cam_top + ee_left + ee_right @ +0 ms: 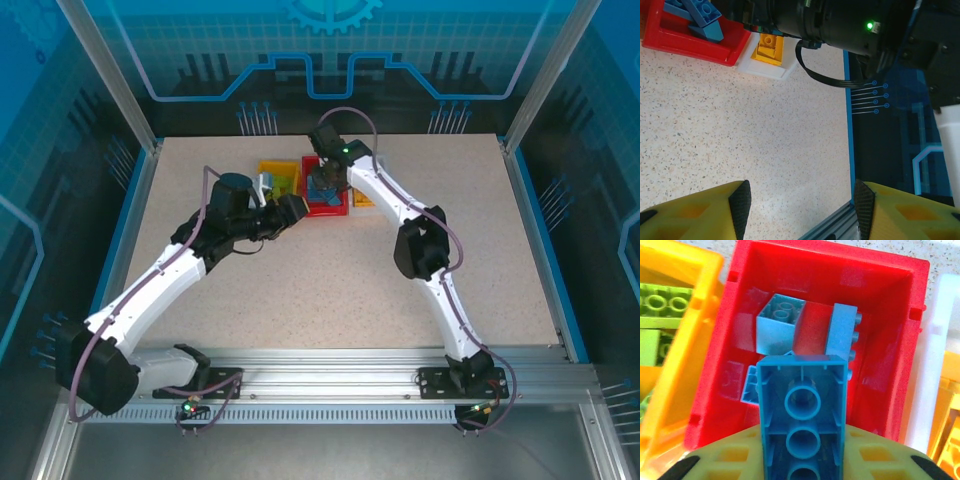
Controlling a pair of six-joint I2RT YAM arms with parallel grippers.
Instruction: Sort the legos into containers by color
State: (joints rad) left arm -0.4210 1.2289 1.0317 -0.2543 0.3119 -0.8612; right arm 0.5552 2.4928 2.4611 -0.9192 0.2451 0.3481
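While left claw (800, 202) gapes, right claw (802, 467) pinches one blue lego (802, 405) above red bin (830, 255).

glossy plastic red bin (880, 305), smooth blue brick (802, 415), speckled matt tabletop (740, 130)

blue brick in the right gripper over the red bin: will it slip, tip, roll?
Probably rigid: the blue brick is a hollow shell with moulded tubes, so likely light too. Its smooth glossy walls could slip in the right gripper. Boxy, so unlikely to roll; dropped into the red bin it may land tilted, like the bricks already there.
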